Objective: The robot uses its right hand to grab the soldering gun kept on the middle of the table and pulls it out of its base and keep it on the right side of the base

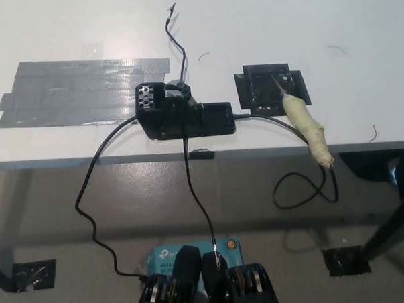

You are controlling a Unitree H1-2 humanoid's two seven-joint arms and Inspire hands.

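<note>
The soldering gun (305, 122), wrapped in pale yellowish tape, lies on the white table (274, 34) to the right of its black base (183, 116). Its metal tip rests on a black tape patch (268, 89) and its rear end hangs over the table's front edge. A black cable (307, 190) loops down from it below the edge. Neither hand shows in the head view. The base's holder is empty.
A wide strip of grey tape (77, 89) covers the table's left part. Thin black wires (90, 187) run from the base down to the floor. A teal box (184, 255) lies on the floor below, and a dark stand foot (348, 260) sits at the lower right.
</note>
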